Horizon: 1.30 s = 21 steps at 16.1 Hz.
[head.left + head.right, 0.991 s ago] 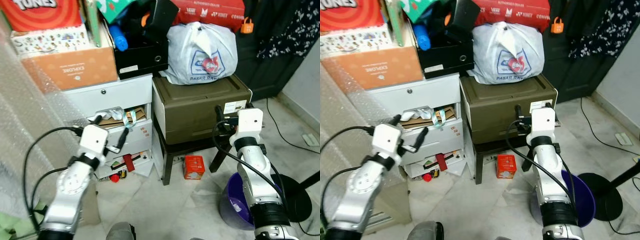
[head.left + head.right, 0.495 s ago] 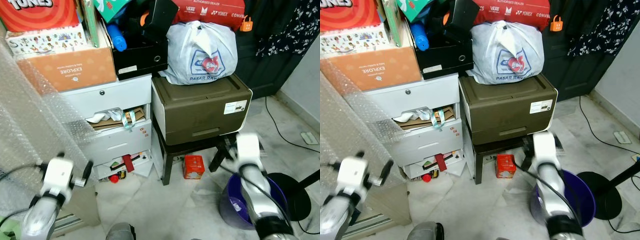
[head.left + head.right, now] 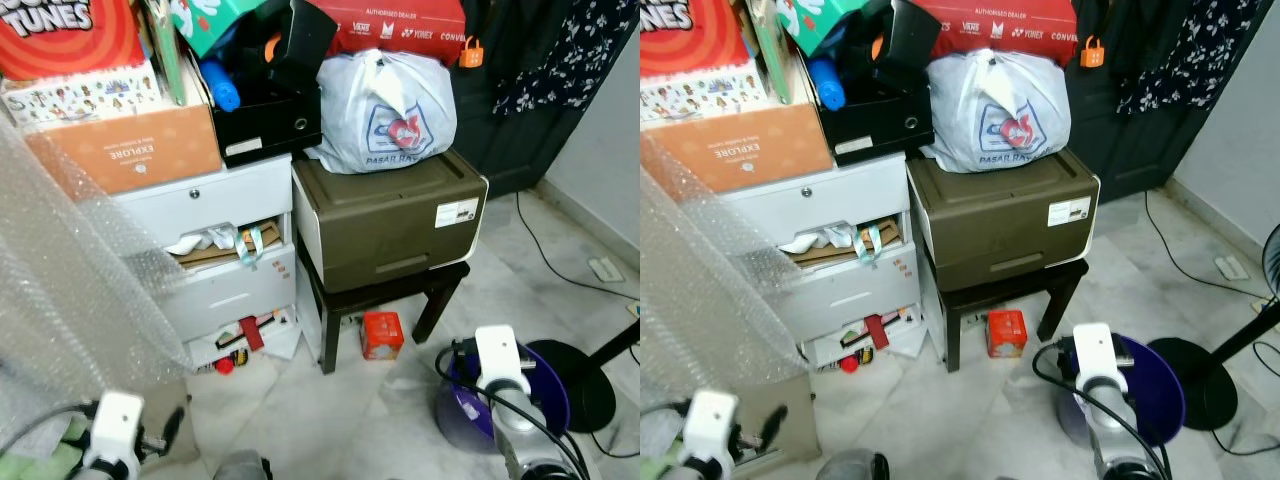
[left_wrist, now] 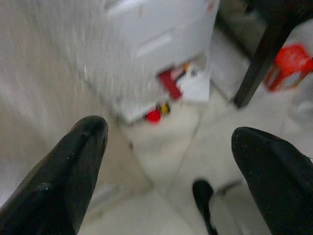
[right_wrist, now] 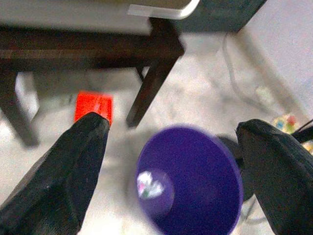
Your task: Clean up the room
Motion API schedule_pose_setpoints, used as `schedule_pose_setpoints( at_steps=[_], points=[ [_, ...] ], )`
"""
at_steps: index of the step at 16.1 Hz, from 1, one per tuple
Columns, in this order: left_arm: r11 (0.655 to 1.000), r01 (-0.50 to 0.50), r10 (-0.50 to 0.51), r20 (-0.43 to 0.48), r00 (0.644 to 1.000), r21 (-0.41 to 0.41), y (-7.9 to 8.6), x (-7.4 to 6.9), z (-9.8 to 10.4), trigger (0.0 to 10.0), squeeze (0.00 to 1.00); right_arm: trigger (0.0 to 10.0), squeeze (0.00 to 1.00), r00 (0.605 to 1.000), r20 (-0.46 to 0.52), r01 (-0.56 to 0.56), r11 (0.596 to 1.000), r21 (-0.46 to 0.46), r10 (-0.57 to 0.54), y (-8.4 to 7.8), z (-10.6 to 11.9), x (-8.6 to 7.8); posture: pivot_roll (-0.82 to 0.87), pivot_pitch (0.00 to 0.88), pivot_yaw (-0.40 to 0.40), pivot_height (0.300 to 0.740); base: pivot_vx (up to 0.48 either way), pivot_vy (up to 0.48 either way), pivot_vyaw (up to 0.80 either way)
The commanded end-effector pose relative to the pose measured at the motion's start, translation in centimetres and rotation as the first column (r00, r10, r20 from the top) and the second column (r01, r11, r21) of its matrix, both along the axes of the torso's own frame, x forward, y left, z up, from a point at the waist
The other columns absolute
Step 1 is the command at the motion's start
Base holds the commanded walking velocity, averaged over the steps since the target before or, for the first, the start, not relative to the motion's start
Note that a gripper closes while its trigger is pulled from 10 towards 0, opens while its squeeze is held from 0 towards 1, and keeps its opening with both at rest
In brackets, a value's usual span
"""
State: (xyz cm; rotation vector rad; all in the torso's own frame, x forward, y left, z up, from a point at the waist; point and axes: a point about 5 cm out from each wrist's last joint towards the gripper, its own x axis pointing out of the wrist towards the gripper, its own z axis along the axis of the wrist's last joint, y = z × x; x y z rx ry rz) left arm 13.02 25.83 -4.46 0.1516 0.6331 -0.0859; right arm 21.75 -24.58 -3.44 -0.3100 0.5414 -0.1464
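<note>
— What looks nearest for tidying?

— The small red printed carton (image 3: 381,334) lies on the pale tiled floor (image 3: 330,420) at lower centre of the left eye frame, just under the dark wooden stool (image 3: 440,300) that carries the olive-brown plastic drawer box (image 3: 385,215). A round purple plastic bin (image 5: 188,181) sits to its right.

— How would the carton handle?

— Probably light, thin-walled and easily crushed; a hold across its two flat faces looks soundest.

— And the tools?

— The right tool (image 5: 176,171) hangs low over the bin, fingers spread wide, holding nothing. The left tool (image 4: 166,166) is low in the bottom left, equally wide apart and empty, facing the red clutter (image 4: 168,85) spilling from the white drawer unit (image 3: 225,240).
</note>
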Motion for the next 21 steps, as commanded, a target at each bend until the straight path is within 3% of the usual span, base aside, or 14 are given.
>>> schedule_pose_setpoints(
  at_steps=[1,3,5,7,10,14,18,19,21],
  points=[
    [0.999,-0.038,0.040,-0.041,0.998,0.037,0.0,0.4,-0.7,10.0,0.00,10.0,0.00,0.996,-0.086,0.016,0.999,0.045,-0.012,0.2,-1.1,-0.8,0.04,0.000,-0.003,0.740,0.000,0.000,0.00],
    [0.992,-0.075,0.086,-0.110,0.990,0.106,0.2,0.8,-1.9,10.0,0.00,10.0,0.00,0.983,-0.183,0.023,0.997,0.074,-0.009,0.5,-2.2,-1.8,0.04,0.000,-0.008,0.740,0.000,0.000,0.00],
    [0.966,-0.220,0.243,-0.177,0.954,0.137,1.0,1.0,-2.7,10.0,0.00,10.0,0.00,0.963,-0.270,0.033,0.994,0.105,-0.003,0.8,-3.2,-2.9,0.03,0.000,-0.012,0.740,0.000,0.000,0.00],
    [0.936,-0.278,0.332,-0.271,0.904,0.217,1.3,0.6,-3.5,10.0,0.00,10.0,0.00,0.937,-0.350,0.029,0.992,0.127,0.017,1.3,-4.2,-4.1,0.02,0.000,-0.015,0.740,0.000,0.000,0.00],
    [0.927,-0.269,0.348,-0.330,0.877,0.263,1.0,0.8,-3.9,10.0,0.00,10.0,0.00,0.895,-0.443,0.025,0.989,0.146,0.043,2.6,-5.4,-5.8,0.01,0.000,-0.018,0.740,0.000,0.000,0.00],
    [0.926,-0.249,0.346,-0.375,0.860,0.283,-0.1,1.4,-4.1,10.0,0.00,10.0,0.00,0.882,-0.466,0.000,0.989,0.148,0.070,3.9,-5.7,-5.6,-0.01,0.000,-0.023,0.740,0.000,0.000,0.79],
    [0.943,-0.204,0.298,-0.397,0.868,0.261,-1.6,2.0,-4.4,10.0,0.00,10.0,0.00,0.883,-0.461,-0.021,0.989,0.147,0.087,3.3,-5.5,-5.7,-0.02,0.000,-0.028,0.740,0.000,0.000,0.79],
    [0.929,-0.213,0.320,-0.372,0.871,0.301,1.2,1.1,-3.9,10.0,0.00,10.0,0.00,0.877,-0.470,-0.037,0.991,0.132,0.095,3.0,-5.5,-5.9,-0.02,0.000,-0.029,0.740,0.000,0.000,0.79],
    [0.927,-0.220,0.326,-0.363,0.873,0.305,1.6,1.1,-3.7,10.0,0.00,10.0,0.00,0.878,-0.470,-0.040,0.992,0.118,0.092,2.4,-5.2,-5.3,-0.02,0.000,-0.034,0.740,0.000,0.000,0.78]
  ],
)
